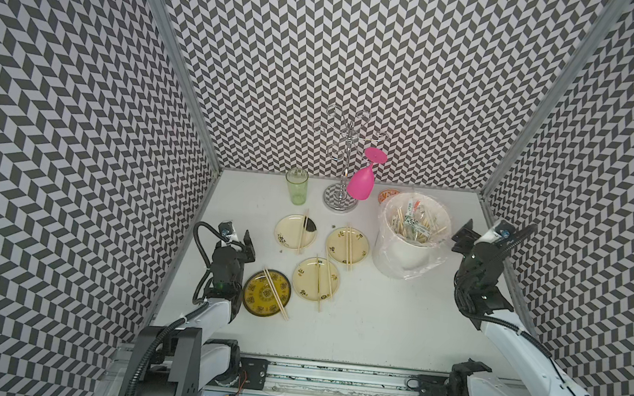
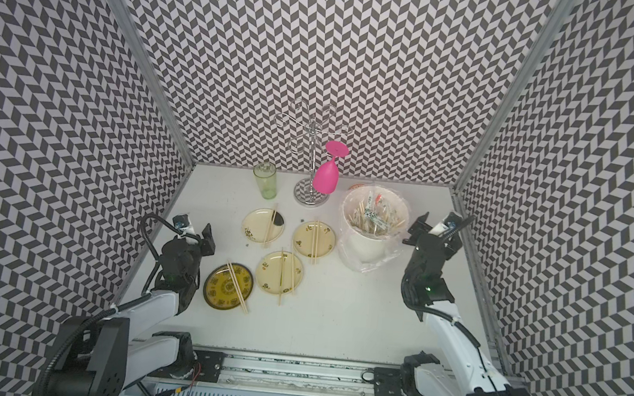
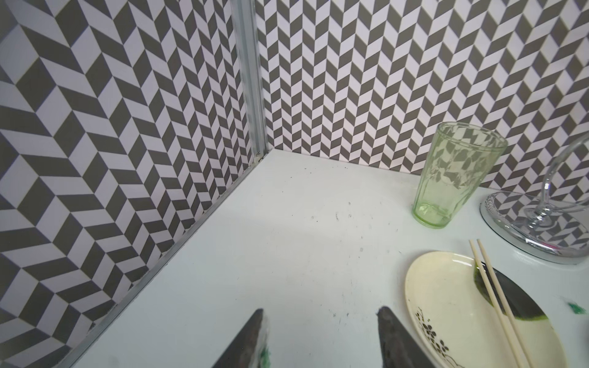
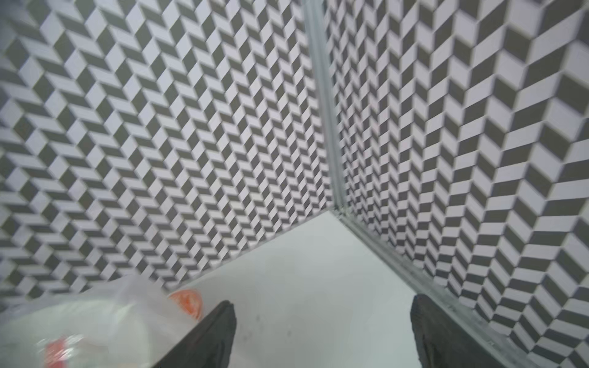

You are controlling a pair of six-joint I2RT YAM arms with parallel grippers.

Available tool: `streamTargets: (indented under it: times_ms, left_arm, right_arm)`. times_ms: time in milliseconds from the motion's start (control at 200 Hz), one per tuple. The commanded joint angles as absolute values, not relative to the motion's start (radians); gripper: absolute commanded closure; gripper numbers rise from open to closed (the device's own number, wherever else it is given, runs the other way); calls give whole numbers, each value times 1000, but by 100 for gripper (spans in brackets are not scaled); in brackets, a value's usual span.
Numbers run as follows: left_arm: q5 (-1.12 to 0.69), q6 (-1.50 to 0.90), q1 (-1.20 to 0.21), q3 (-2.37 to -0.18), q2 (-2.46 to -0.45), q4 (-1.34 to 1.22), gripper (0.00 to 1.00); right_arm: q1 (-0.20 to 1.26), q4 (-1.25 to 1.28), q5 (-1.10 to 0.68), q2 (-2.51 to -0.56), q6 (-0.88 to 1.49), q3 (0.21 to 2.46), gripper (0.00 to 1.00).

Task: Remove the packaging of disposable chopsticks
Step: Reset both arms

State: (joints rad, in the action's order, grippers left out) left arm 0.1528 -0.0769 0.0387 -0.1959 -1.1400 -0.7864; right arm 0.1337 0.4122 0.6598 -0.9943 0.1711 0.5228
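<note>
Looks like the very last step. Can see the disposable chopsticks (image 1: pixel 348 247) lying bare in pairs across four plates (image 1: pixel 288 228), left of the middle. Can see the packaging (image 1: pixel 421 228) lying in the white bucket (image 1: pixel 413 256), far right. Holding nothing, with left fingers (image 1: pixel 248 246) apart at the left side, right fingers (image 1: pixel 463 237) wide apart just beside the bucket. Next, probably, pulling them back and away without bumping the bucket. Working on a white counter (image 1: pixel 374 323), a bit speckled, inside zigzag black-and-white walls (image 1: pixel 361 52).
</note>
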Motion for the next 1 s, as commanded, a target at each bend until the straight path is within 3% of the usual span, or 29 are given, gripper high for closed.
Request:
streamTargets:
  times_ms: [0,115,315,526,626,681,726,766,831,881,996]
  left_arm:
    - [58,18,44,-117,-1163,-1077,42]
    - [-2,30,52,-59,-1236,-1273,40]
    - [-91,17,52,-110,-1286,-1242,39]
    - [-215,7,58,-94,-1442,-1462,37]
    - [-217,10,60,-130,-1552,-1489,36]
    - [-198,-4,62,-128,-1579,-1541,36]
    - [-161,-20,66,-123,-1554,-1506,25]
    - [-105,-42,67,-127,-1531,-1463,1]
    - [-28,-77,67,-151,-1552,-1449,0]
    - [-66,-62,67,-164,-1558,-1437,0]
    - [-76,-57,66,-201,-1552,-1356,0]
  right_arm:
    - [90,614,641,-1034,142,395,15]
    - [84,718,585,-1079,179,287,16]
    - [80,888,467,-1085,141,192,15]
    - [47,1354,233,-1334,63,89,14]
    - [46,1308,144,-1413,21,141,14]
    - [47,1426,107,-1491,-1,115,14]
    - [47,1604,140,-1577,14,87,13]
    - [48,1676,188,-1596,30,74,11]
    - [46,1428,283,-1521,86,138,5]
    - [48,1264,261,-1500,70,200,0]
    - [70,1438,290,-1578,40,184,0]
